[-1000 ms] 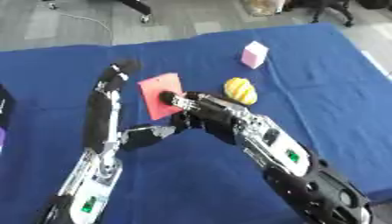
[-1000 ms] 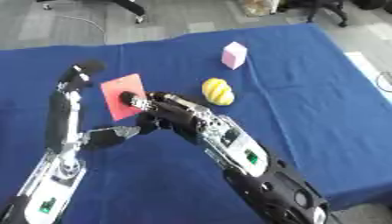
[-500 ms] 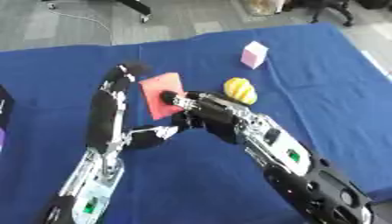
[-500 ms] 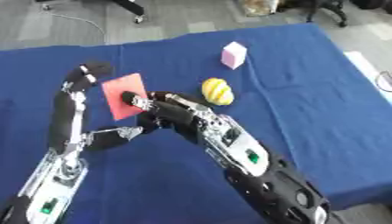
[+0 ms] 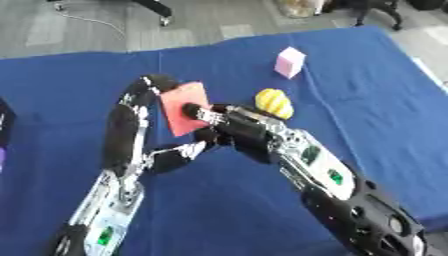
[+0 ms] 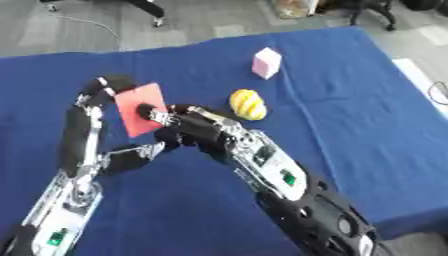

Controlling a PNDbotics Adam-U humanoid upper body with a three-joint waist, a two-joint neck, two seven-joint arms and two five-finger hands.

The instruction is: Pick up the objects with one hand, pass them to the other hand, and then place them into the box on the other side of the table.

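A blue table [image 5: 367, 100] fills the frame. At centre left, the right hand [image 5: 219, 125] pinches a red block [image 5: 181, 107] held above the cloth; the left hand [image 5: 144, 90] presses against its upper left edge, fingers curved and open. A yellow croissant [image 5: 274, 103] lies just right. A pink block [image 5: 290, 62] stands upper right.
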